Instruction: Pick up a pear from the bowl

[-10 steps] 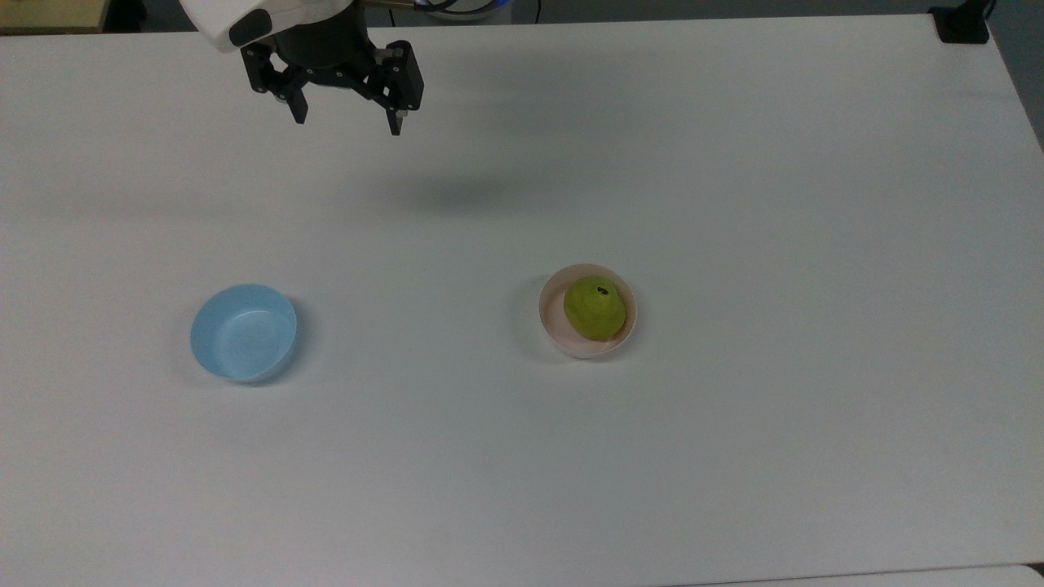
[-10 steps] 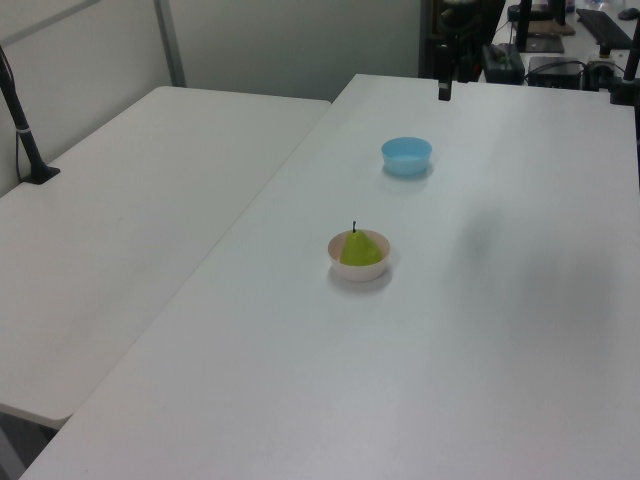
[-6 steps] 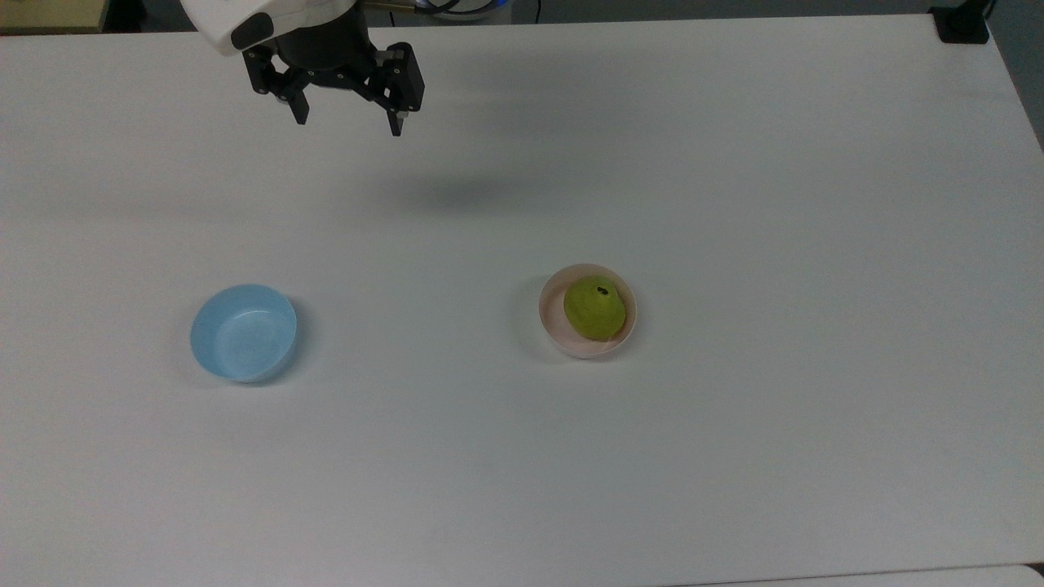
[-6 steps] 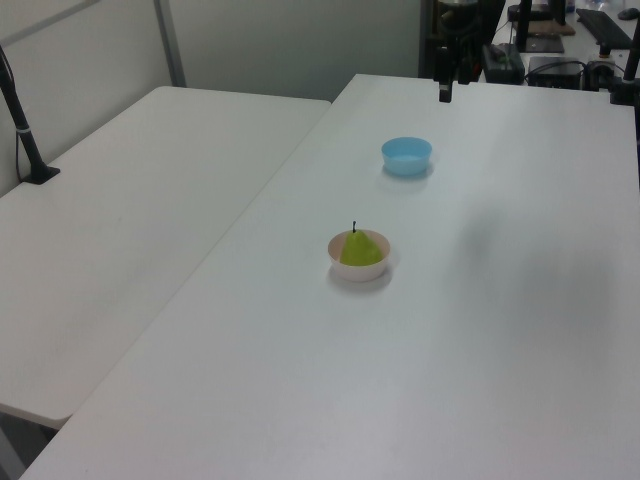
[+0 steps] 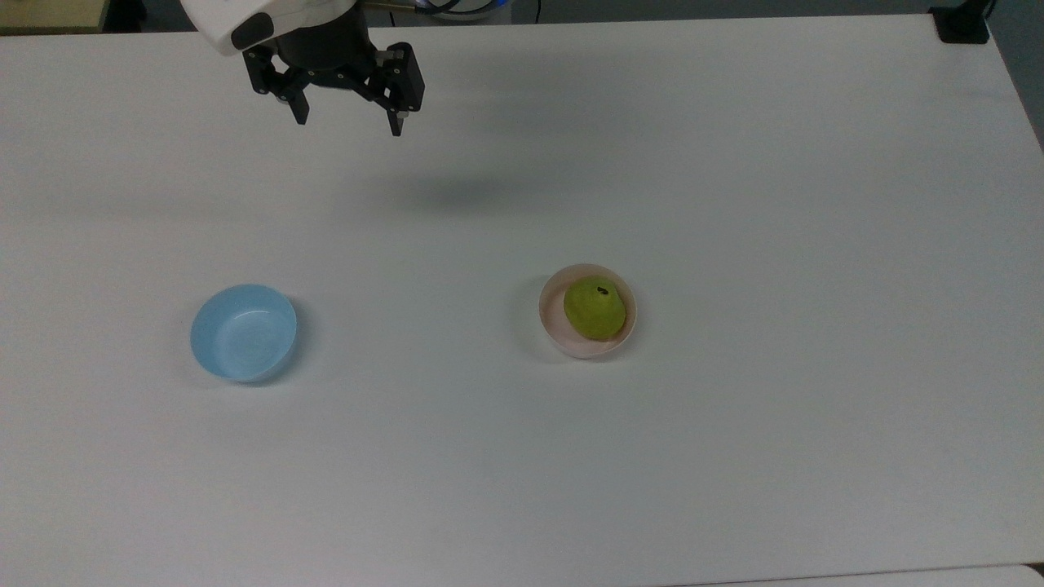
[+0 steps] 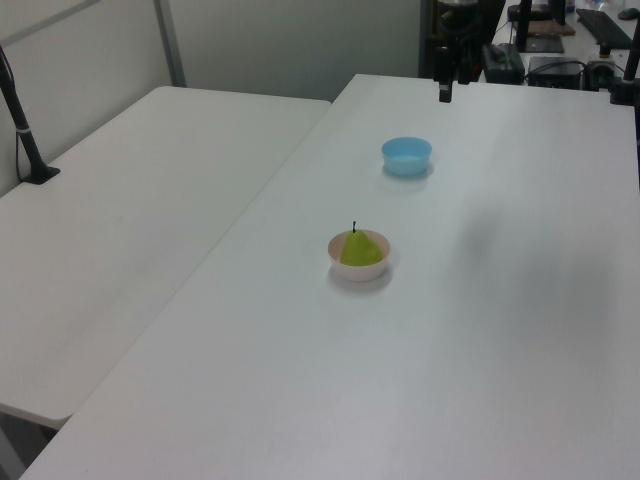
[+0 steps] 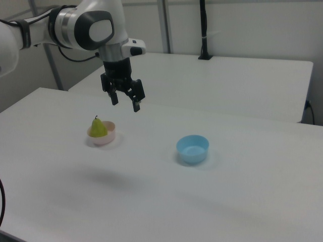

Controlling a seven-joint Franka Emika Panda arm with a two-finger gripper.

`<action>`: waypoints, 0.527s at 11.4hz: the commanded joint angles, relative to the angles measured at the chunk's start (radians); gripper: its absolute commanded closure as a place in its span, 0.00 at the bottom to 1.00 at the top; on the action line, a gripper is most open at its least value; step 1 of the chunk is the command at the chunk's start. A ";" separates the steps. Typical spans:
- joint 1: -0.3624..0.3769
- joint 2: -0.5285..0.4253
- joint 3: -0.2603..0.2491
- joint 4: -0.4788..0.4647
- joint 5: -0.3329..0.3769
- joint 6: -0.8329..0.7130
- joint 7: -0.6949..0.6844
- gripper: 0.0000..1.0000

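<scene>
Top view looks steeply down — side views oppose, sharing the table (image 5: 734,163).

Even, soft overhead light on a white table (image 5: 734,163). A faint blurred shadow lies below the hand (image 5: 349,124) in the top view. Pictures slightly grainy, no strong glare.

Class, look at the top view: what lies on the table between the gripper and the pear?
Nothing: between the gripper and the pear the top view shows bare white table.
</scene>
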 commanded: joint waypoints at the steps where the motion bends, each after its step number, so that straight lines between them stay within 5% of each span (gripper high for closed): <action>1: 0.057 -0.004 -0.011 -0.011 -0.011 -0.005 -0.010 0.00; 6: 0.212 0.094 -0.011 0.029 0.000 0.104 0.007 0.00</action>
